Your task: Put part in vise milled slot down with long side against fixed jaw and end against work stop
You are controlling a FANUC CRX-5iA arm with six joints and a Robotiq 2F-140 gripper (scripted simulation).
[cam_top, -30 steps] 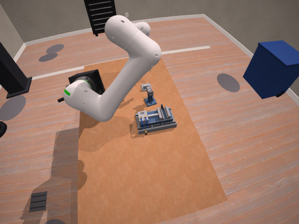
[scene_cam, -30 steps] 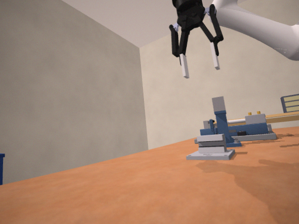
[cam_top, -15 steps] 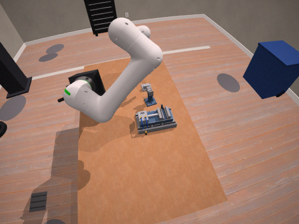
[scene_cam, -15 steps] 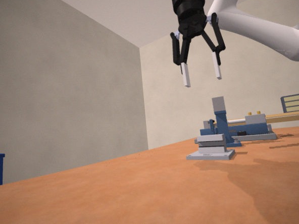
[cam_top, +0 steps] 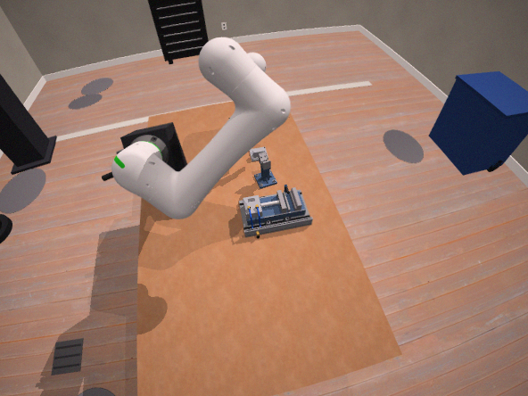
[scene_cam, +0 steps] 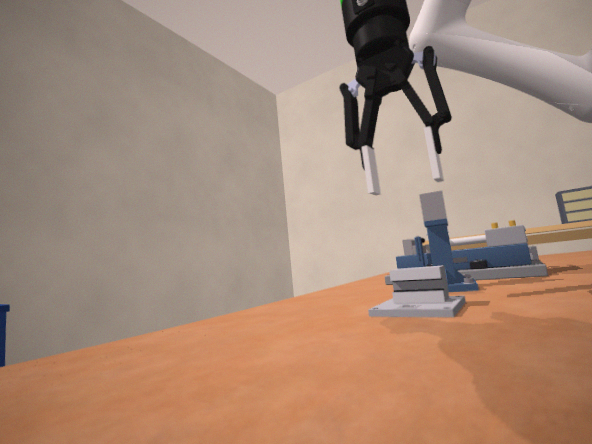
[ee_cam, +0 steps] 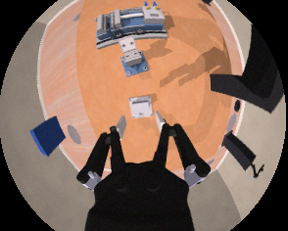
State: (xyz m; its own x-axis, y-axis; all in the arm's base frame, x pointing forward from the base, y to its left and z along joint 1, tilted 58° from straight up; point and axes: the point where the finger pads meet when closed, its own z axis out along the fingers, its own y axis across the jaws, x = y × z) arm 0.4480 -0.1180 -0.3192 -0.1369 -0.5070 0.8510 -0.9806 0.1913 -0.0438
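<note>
The part (scene_cam: 419, 284), a grey block with a slot along its side, lies on the grey infeed plate (scene_cam: 417, 307); it also shows in the wrist view (ee_cam: 140, 106) and in the top view (cam_top: 259, 153). My gripper (scene_cam: 404, 176) hangs well above it, open and empty, fingers pointing down; in the wrist view (ee_cam: 140, 124) the part lies just beyond the fingertips. The vise (cam_top: 275, 210) stands open on its blue base, with the air cylinder at its left end; it also shows in the wrist view (ee_cam: 129, 22). The V-block (scene_cam: 436, 230) stands on a blue post between plate and vise.
The fixtures sit on an orange mat (cam_top: 250, 263). A blue box (cam_top: 483, 122) stands at the right, a black rack (cam_top: 178, 18) at the back wall and a black cabinet (cam_top: 20, 134) at the left. The arm's base (cam_top: 153, 144) is left of the fixtures.
</note>
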